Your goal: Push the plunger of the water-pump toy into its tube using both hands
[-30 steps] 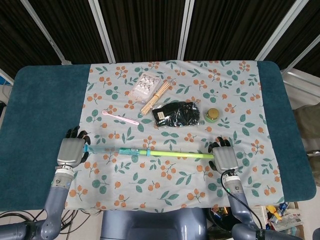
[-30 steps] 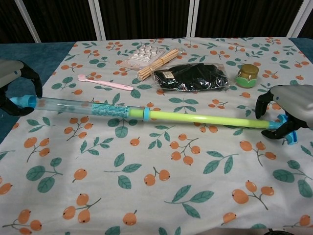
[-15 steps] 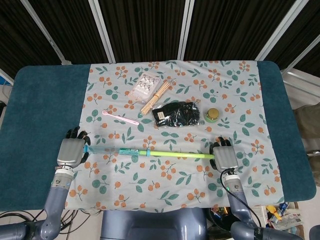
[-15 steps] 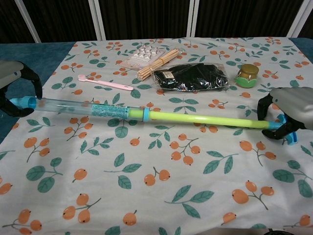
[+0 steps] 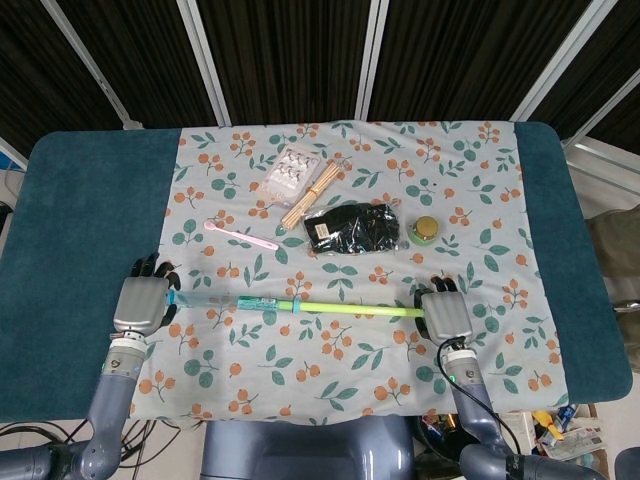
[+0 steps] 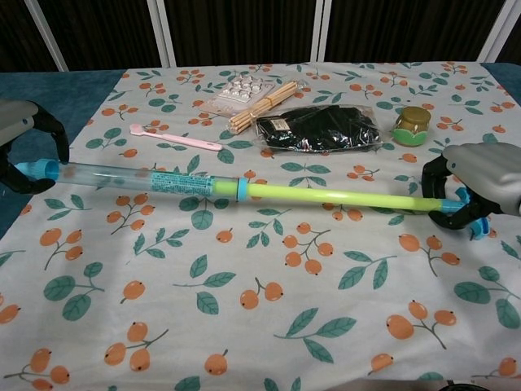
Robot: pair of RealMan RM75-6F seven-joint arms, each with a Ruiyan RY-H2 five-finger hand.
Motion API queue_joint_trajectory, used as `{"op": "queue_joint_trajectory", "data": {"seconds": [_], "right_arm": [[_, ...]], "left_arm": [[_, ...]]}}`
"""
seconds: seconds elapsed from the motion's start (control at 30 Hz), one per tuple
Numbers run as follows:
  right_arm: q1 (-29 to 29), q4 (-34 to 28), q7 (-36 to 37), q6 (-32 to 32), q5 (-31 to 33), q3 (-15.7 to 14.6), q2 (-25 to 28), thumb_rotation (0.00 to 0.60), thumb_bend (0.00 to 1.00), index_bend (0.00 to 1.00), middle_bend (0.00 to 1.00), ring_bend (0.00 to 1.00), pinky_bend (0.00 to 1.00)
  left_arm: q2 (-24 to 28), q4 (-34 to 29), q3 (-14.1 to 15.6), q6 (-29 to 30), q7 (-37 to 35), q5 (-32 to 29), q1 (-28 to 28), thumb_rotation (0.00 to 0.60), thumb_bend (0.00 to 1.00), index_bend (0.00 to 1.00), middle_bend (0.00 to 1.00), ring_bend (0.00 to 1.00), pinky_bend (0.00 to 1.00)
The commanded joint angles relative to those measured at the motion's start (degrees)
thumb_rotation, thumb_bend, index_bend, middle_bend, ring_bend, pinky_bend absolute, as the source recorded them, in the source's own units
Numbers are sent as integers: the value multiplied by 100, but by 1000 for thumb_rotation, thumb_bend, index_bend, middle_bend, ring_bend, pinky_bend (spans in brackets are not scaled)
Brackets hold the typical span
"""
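The water-pump toy lies across the near part of the flowered cloth. Its clear tube with a blue label runs from my left hand to a blue collar. From there the yellow-green plunger rod reaches to my right hand. My left hand curls its fingers around the tube's blue end cap. My right hand grips the plunger's blue handle.
Behind the toy lie a pink spoon, a bundle of wooden sticks, a clear blister pack, a black pouch and a small green jar. Blue table surface flanks the cloth on both sides.
My right hand has shifted slightly left with the plunger handle, and the rod has slid a little into the tube. The left hand has stayed in place.
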Motion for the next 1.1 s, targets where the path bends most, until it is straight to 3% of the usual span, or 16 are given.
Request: {"op": "queue_joint_trajectory", "data": {"seconds": [0.03, 1.1], "right_arm": [[31, -27, -32, 21, -17, 9, -1, 600, 486, 697, 543, 209, 167], [388, -308, -561, 134, -10, 75, -359, 600, 510, 751, 588, 234, 168]], "left_arm": [[13, -39, -1, 12, -3, 18, 1, 600, 384, 570, 243, 60, 129], [-133, -212, -51, -21, 69, -101, -88, 600, 384, 571, 242, 60, 129]]}}
